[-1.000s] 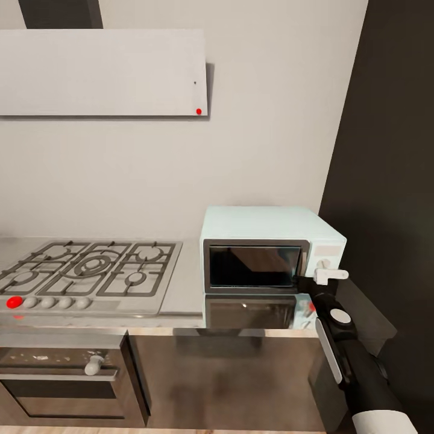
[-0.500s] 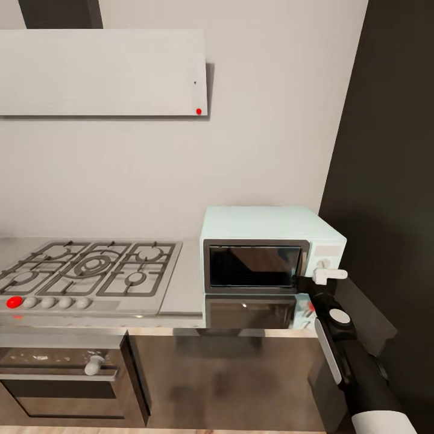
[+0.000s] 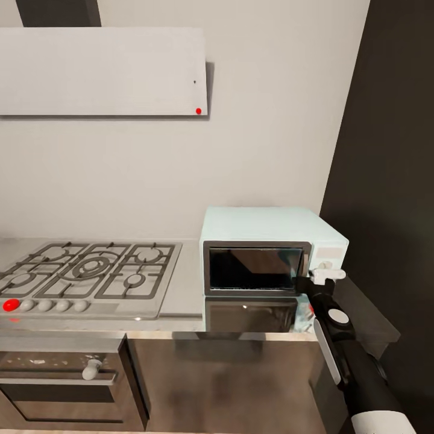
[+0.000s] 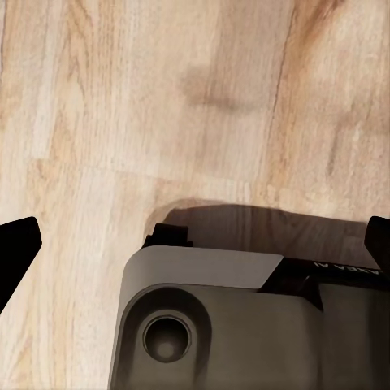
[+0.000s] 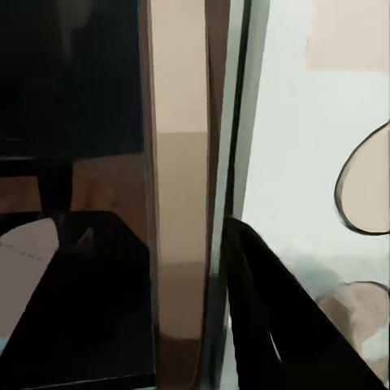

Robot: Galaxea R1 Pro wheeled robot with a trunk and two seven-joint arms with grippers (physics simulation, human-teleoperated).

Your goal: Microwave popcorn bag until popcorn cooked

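Observation:
The pale mint-blue microwave (image 3: 271,232) stands at the right end of the shiny grey countertop (image 3: 184,283), its dark glass door closed. My right gripper (image 3: 314,278) is at the door's right edge, beside the knob panel. In the right wrist view the two dark fingers (image 5: 268,317) stand apart on either side of the door's bronze edge strip (image 5: 180,162), so my right gripper (image 5: 187,236) isn't shut on it. My left gripper (image 4: 195,236) hangs open over the wood floor, its dark fingertips (image 4: 16,248) far apart. The popcorn bag is out of view.
A five-burner gas hob (image 3: 90,271) with a red knob is set into the countertop left of the microwave. A grey range hood (image 3: 102,72) hangs above it. A dark built-in oven (image 3: 54,380) sits below. A dark tall panel (image 3: 392,150) bounds the right side.
The head camera has shifted a little, so the whole picture moved. My right gripper has edged slightly up against the microwave's door edge.

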